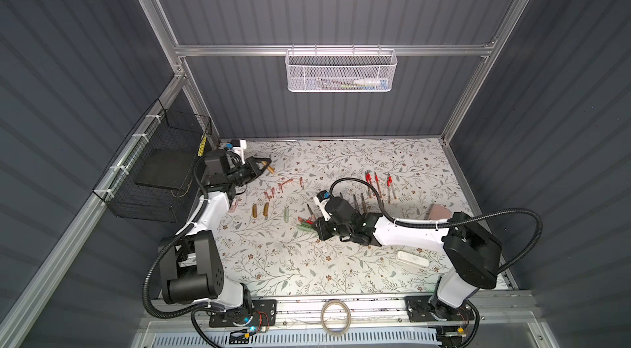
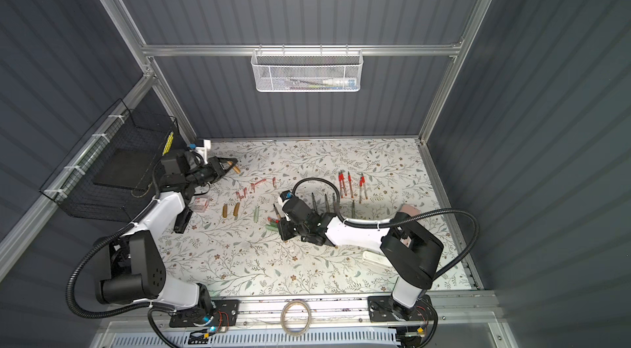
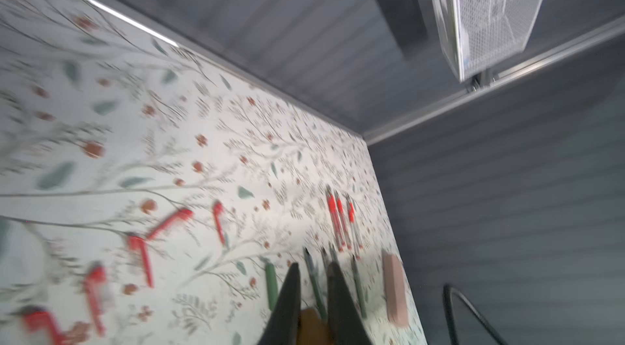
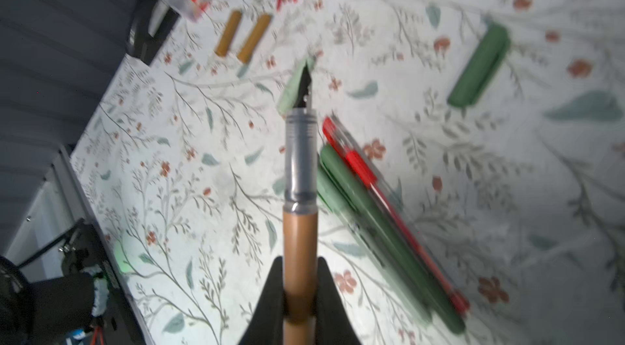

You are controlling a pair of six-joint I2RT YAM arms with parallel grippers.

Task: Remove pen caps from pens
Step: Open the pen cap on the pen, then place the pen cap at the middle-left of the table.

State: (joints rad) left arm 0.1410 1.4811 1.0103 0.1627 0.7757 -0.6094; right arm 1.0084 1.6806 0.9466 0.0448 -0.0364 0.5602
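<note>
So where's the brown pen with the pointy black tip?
In the right wrist view, the brown pen is clamped in the right gripper near the table's middle, close to two green pens and a red pen.

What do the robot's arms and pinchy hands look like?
The left arm and right arm are white tubes with chunky black joints. A ribbed black cable loops along each. The left gripper and right gripper are black, with two pointed fingers.
</note>
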